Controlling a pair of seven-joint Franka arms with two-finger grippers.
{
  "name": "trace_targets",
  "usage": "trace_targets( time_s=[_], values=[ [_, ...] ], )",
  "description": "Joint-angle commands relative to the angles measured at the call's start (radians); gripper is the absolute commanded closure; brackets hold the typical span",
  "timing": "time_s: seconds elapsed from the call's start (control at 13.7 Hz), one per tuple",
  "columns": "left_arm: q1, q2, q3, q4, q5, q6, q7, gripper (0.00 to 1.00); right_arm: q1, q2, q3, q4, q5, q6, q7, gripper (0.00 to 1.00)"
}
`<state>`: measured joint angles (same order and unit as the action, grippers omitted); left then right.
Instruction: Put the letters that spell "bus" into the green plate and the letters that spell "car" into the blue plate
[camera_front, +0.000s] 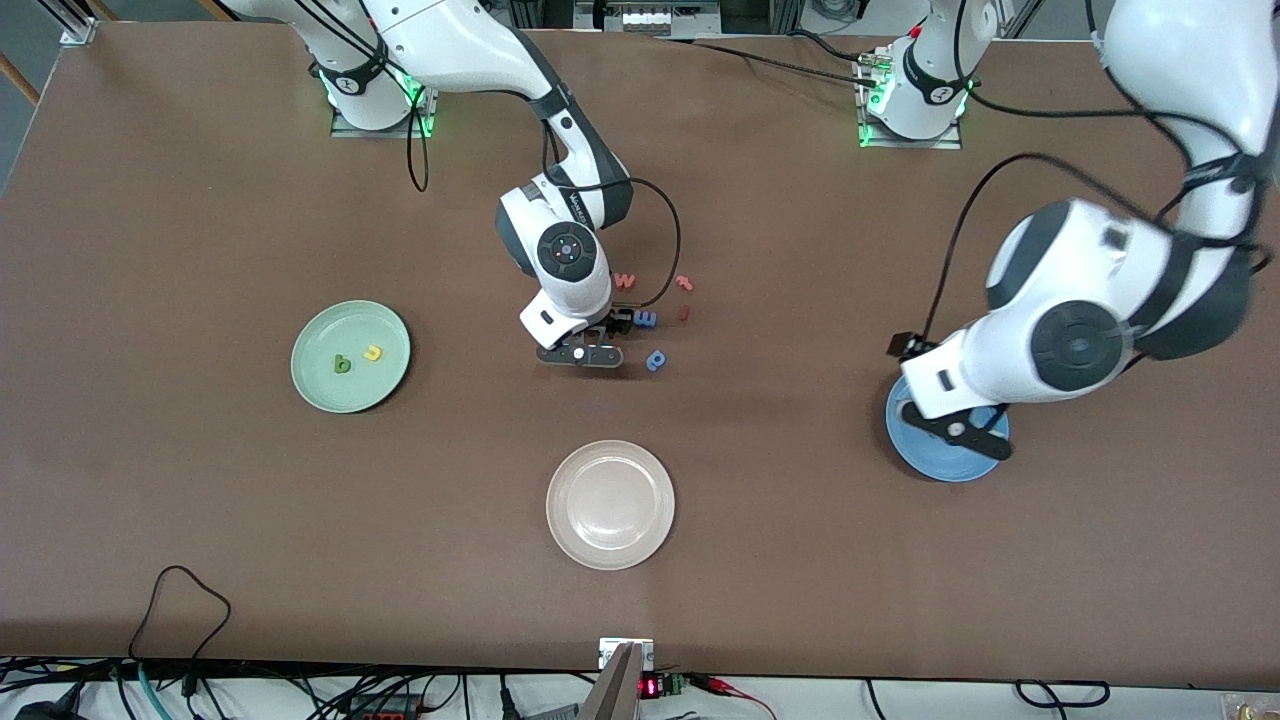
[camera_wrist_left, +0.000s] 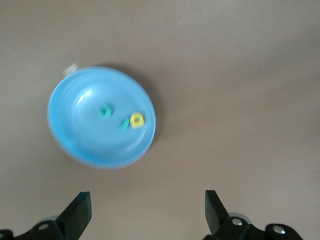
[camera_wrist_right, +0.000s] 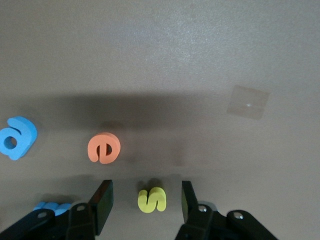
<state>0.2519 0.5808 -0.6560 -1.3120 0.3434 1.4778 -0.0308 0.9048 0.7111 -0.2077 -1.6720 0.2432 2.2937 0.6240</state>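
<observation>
- Three plates are shown: the green plate (camera_front: 350, 357) at centre-left of the front view, a white plate (camera_front: 610, 505) at lower centre, and the blue plate (camera_front: 940, 455) at lower right.
- Two letters are seen in the green plate: a dark green b (camera_front: 342, 364) and a yellow u (camera_front: 373, 352).
- Three letters are seen in the blue plate: two teal (camera_wrist_left: 105, 111) and one yellow (camera_wrist_left: 137, 120).
- The left gripper (camera_wrist_left: 148, 212) is held over the blue plate, jaws wide apart and empty.
- The right gripper (camera_wrist_right: 145, 202) is lowered to the table at frame centre, its parted jaws bracketing the yellow s (camera_wrist_right: 151, 199) without visible contact.
- One orange e (camera_wrist_right: 104, 147) and one blue p-shaped letter (camera_wrist_right: 18, 137) are left beside it.
</observation>
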Motion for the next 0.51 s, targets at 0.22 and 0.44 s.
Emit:
trace_targets(
  time_s=[0.22, 0.44],
  values=[
    [-0.078, -0.134, 0.155, 0.154, -0.067, -0.186, 0.008, 0.00, 0.014, 0.025, 0.004, 0.017, 0.022, -0.002, 0.010, 0.40],
    [-0.273, -0.270, 0.549, 0.053, -0.312, -0.116, 0.008, 0.00, 0.017, 0.030, 0.004, 0.011, 0.024, -0.011, 0.013, 0.40]
  ],
)
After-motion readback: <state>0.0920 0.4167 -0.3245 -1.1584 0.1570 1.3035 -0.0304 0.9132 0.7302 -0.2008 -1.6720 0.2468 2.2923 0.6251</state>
